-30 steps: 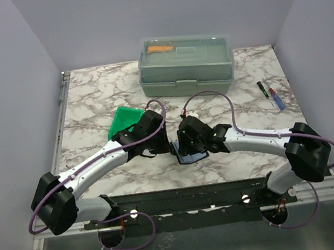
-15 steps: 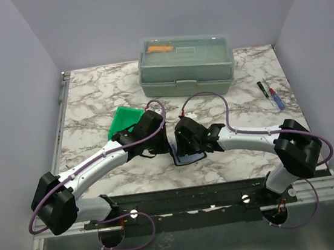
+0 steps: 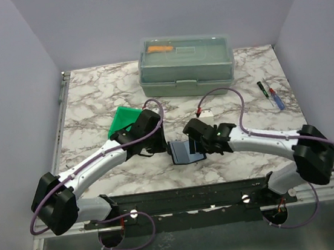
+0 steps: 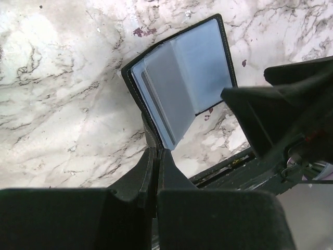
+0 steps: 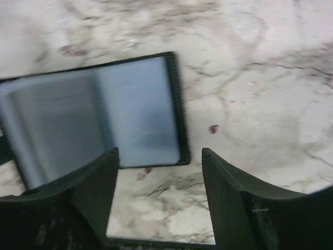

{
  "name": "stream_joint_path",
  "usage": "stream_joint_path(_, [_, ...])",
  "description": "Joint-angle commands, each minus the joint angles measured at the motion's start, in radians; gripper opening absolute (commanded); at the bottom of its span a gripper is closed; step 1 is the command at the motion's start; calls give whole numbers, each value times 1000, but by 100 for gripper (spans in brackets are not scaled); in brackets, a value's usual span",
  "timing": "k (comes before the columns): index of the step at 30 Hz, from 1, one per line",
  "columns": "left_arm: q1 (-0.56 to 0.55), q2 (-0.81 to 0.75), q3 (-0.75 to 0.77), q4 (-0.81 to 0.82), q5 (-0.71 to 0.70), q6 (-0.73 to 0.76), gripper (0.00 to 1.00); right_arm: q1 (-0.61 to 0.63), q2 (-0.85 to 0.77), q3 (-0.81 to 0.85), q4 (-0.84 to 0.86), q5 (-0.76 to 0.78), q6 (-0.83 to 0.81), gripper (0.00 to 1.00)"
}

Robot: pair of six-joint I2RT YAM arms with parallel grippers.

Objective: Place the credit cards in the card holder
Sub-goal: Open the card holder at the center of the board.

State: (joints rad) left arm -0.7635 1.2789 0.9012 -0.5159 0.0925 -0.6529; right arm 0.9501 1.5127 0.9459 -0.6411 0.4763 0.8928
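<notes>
Left gripper point(image 4: 157, 154) grips the card holder point(image 4: 182, 88), apparently by its edge. Right gripper point(image 5: 158, 156) hovers spread, empty, just right of the free page

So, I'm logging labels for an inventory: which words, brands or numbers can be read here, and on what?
None can be read.
The open card holder shows no print inside.
Any marks on the toolbox and the pens are too small to read.
</notes>
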Motion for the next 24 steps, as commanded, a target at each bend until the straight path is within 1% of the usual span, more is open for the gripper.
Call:
stream_joint_path(1, [5,-23,29,18,51,85,0,6,-168,-90,368,-280,-202,70])
stream_joint_path(4, [5,-34,58,24,71,100,0,6,-175,-100,431,-337,-215,73])
stream_joint_path(11, [5,2,75,59,137,79,0,6,-80,-73,401,-318,-167,75])
stream_joint_path(15, [5,5,63,59,126,74,0,6,-63,-90,426,-323,-146,68])
stream_joint_path(17, [5,4,56,59,125,75,0,6,-53,-97,435,-325,-145,63])
stream_joint_path(24, [5,0,46,59,119,72,0,6,-7,-83,369,-264,-135,47])
